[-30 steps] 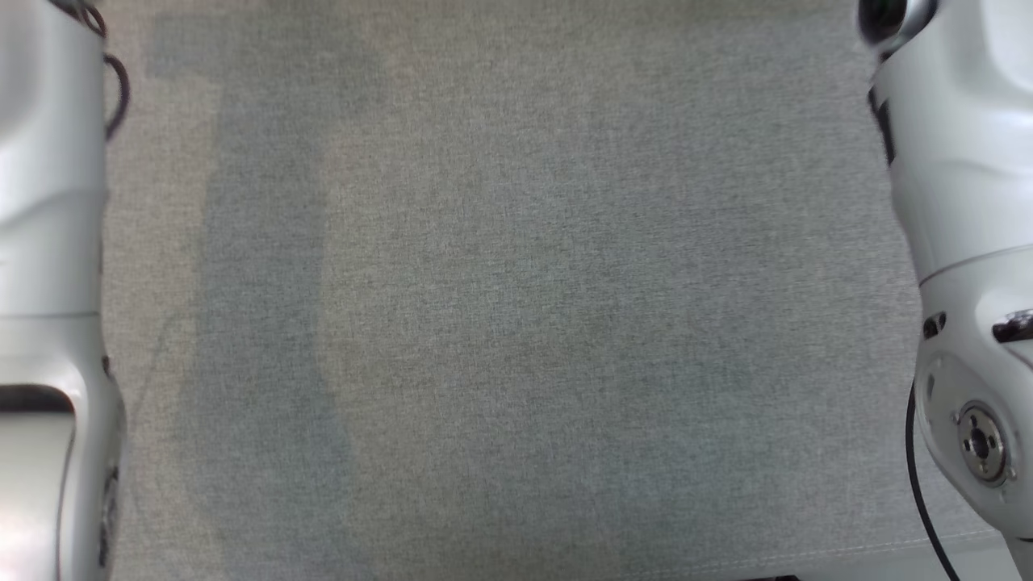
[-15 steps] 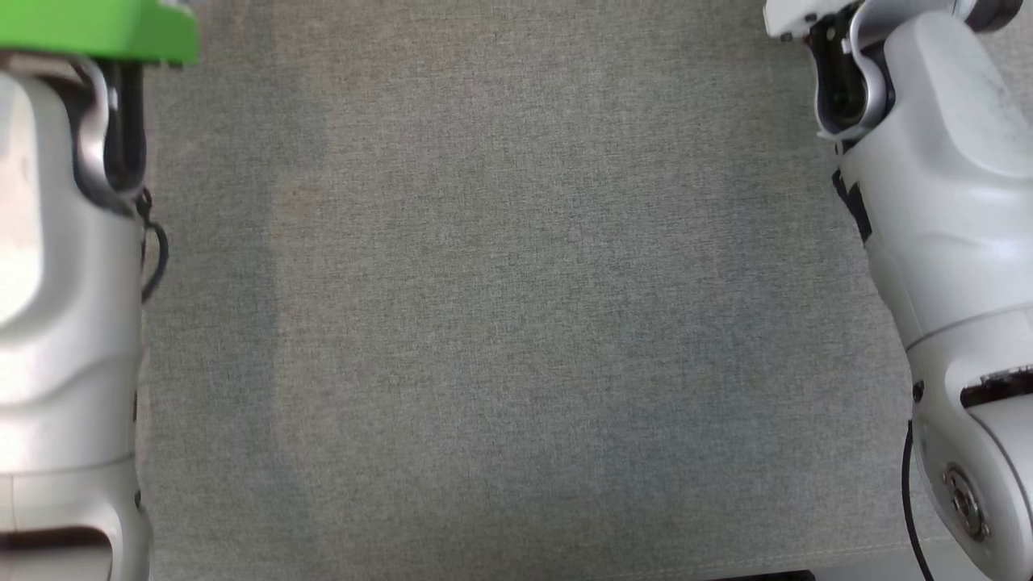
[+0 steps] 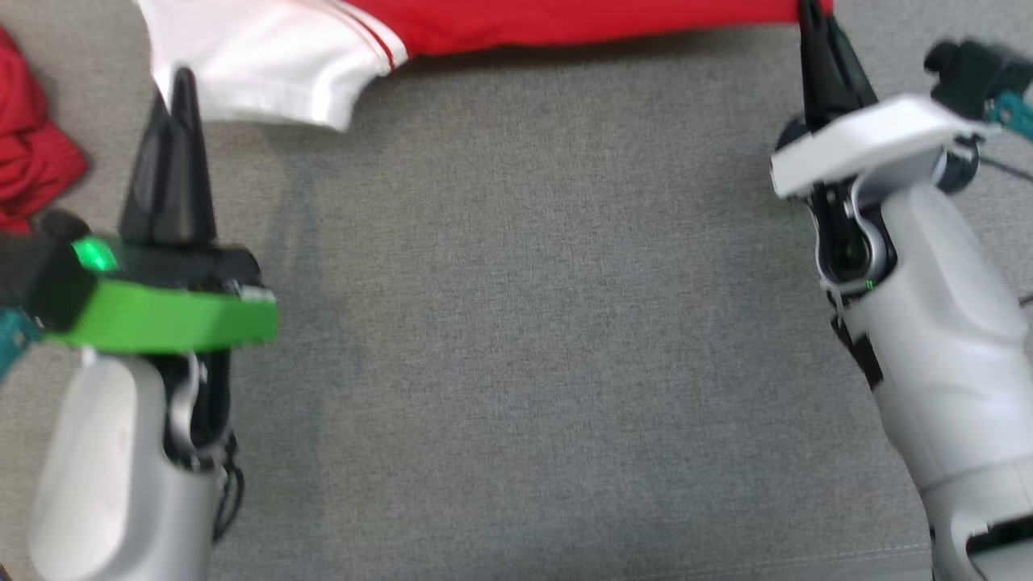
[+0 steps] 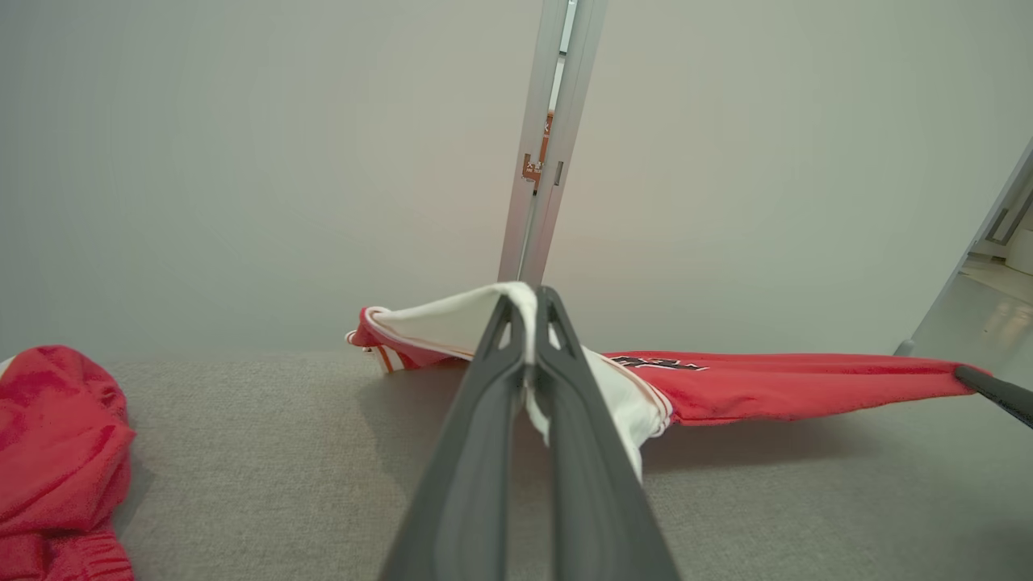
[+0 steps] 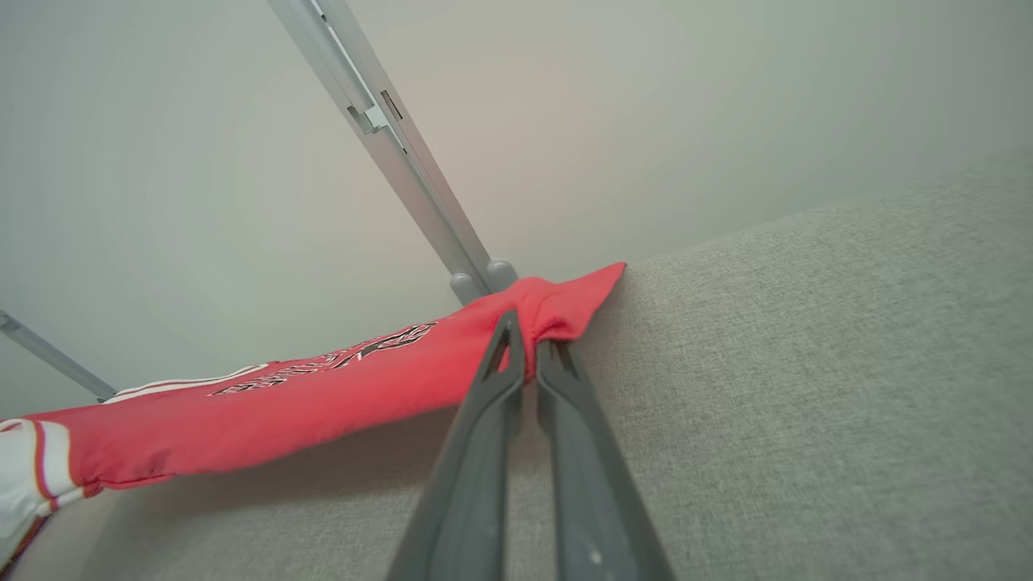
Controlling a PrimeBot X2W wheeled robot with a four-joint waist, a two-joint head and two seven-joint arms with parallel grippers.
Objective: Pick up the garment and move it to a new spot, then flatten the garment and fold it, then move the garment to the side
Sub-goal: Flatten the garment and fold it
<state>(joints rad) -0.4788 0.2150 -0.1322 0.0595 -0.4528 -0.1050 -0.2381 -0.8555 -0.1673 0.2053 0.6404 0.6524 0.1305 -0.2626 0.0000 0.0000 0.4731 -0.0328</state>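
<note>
The garment (image 3: 500, 24) is a red shirt with white sleeves and black lettering, stretched across the top of the head view above the grey table. My left gripper (image 3: 184, 77) is shut on its white sleeve (image 4: 452, 323) at the left end. My right gripper (image 3: 809, 12) is shut on the red corner (image 5: 557, 311) at the right end. The cloth (image 5: 266, 407) hangs taut between the two grippers, just above the surface.
A second crumpled red garment (image 3: 28, 157) lies at the table's left edge, also (image 4: 56, 452) in the left wrist view. A pale wall with a metal post (image 4: 545, 145) stands behind the grey fabric tabletop (image 3: 524, 323).
My arms have drawn back and down, so the grippers and the stretched garment have come into the picture; earlier frames showed forearms and bare tabletop.
</note>
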